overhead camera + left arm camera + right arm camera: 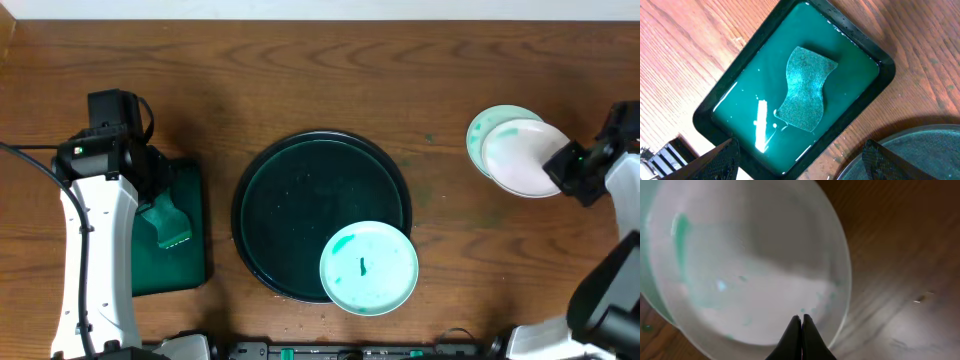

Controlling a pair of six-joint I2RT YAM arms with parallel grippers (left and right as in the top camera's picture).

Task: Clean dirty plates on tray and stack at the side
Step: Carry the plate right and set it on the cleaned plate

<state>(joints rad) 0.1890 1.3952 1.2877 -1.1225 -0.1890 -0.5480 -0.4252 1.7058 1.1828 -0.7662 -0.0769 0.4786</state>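
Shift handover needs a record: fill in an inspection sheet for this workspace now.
Surface: brown wooden table, teal specks near the stack.
Job's things: round dark tray holds one teal-smeared plate overhanging its rim at the robot's near right; two plates stacked offset at the right, top plate mostly white, bottom plate teal-tinged.
Clutter: rectangular tray of teal liquid with a sponge.
Grippers: left pincer open above the rectangular tray; right pincer shut at the top plate's rim, hold not confirmed.
Cables: black cable to left arm.
Surroundings: pale strip past the table's far edge.
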